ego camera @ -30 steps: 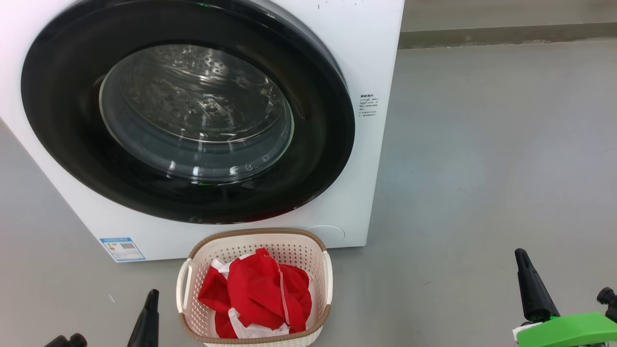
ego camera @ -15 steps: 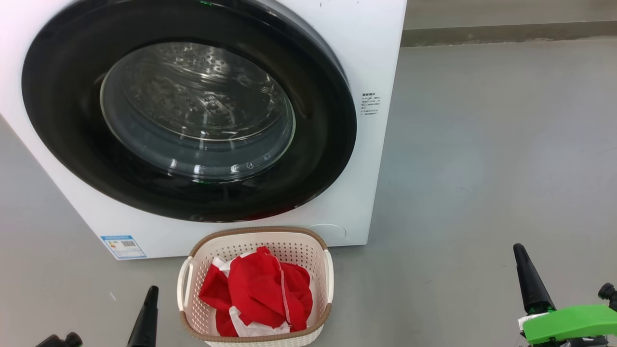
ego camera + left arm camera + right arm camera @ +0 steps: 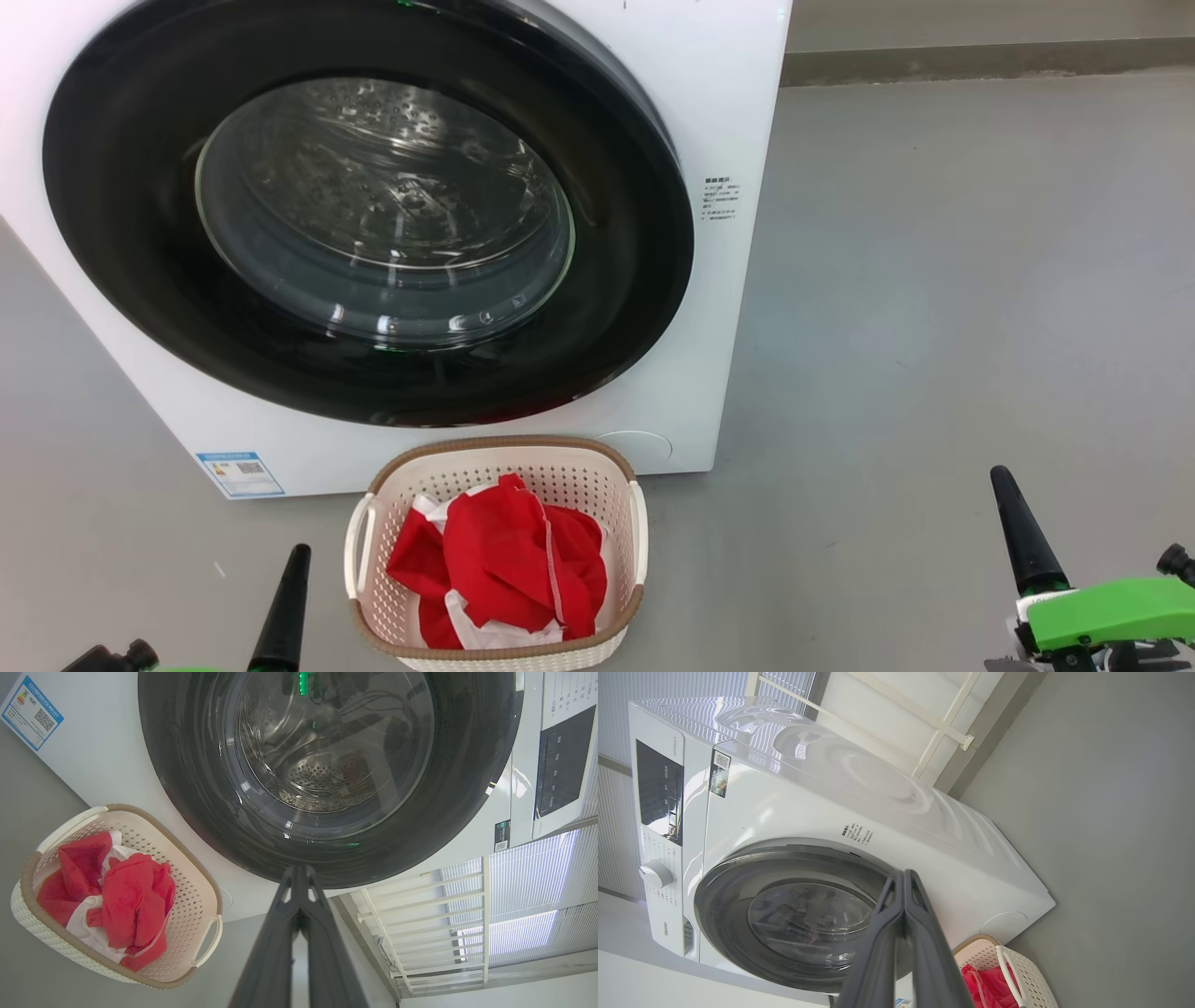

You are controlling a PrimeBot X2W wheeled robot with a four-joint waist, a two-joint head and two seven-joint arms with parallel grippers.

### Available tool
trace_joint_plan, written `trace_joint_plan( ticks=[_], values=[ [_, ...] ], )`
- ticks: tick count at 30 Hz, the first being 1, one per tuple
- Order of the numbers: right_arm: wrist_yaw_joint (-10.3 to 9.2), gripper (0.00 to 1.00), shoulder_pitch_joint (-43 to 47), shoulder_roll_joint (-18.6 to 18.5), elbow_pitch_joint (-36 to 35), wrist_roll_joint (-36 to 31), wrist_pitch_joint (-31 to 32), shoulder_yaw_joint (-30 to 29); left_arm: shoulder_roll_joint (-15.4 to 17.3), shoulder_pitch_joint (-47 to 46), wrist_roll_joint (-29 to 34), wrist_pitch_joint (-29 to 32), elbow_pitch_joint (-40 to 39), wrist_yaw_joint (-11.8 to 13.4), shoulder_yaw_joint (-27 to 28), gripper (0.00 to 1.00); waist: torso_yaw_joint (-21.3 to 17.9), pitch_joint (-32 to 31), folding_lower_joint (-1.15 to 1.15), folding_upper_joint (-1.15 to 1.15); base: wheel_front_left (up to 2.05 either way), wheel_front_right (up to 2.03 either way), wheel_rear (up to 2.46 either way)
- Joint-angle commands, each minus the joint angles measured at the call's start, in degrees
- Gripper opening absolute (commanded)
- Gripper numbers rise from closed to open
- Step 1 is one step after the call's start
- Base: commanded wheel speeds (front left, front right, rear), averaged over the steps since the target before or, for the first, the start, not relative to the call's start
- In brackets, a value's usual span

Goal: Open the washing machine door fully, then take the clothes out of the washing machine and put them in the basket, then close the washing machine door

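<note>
A big white front-loading washing machine (image 3: 738,93) stands on a smooth grey floor (image 3: 934,327). Its large round door (image 3: 616,308), with a wide glossy black rim and a bulging clear glass centre, lies shut flat against the front of the machine. The perforated steel drum shows through the glass. A small blue label (image 3: 240,473) sits at the lower left corner of the front panel.

Just in front of the machine, below the door, stands a small cream rectangular plastic basket (image 3: 495,446) with perforated sides, a brown woven-look rim and two handles. The clothes (image 3: 499,560), soft bright red fabric with white trim, lie crumpled inside the basket, below its rim.

The left gripper (image 3: 297,569) shows at the lower left of the head view, beside the basket but apart from it. It points up toward the machine. In the left wrist view its two long dark fingers (image 3: 280,933) are pressed together tip to tip, with nothing between them.

The right gripper (image 3: 1006,495) shows at the lower right, well apart from both basket and machine, over bare floor. A bright green housing (image 3: 1111,611) sits behind it. In the right wrist view its fingers (image 3: 878,938) are likewise closed on each other and hold nothing. That view also takes in the machine's dark control panel (image 3: 658,793) and white dial (image 3: 656,873).
</note>
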Motion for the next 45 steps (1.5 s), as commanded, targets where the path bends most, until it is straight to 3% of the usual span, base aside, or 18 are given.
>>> trace_joint_plan(
  ticks=[1,31,45],
  values=[
    [-0.15,0.00,-3.2,-1.1,-1.2,1.5,0.4,1.0,0.5,-2.7,-1.5,0.3,-1.1,-0.9,1.8,0.00,0.0,0.0,0.00,0.00,0.00,0.00,0.00],
    [-0.20,0.00,-7.2,-1.4,2.1,20.8,5.6,0.9,-0.2,-5.6,-20.2,5.3,1.0,-2.4,3.8,0.00,0.5,0.6,0.00,0.00,0.00,0.00,0.00],
    [-0.21,0.00,-7.4,-1.3,2.2,21.7,6.0,0.7,-0.2,-5.7,-21.2,5.5,1.1,-2.5,3.9,0.00,0.5,0.6,0.00,0.00,0.00,0.00,0.00]
  ],
)
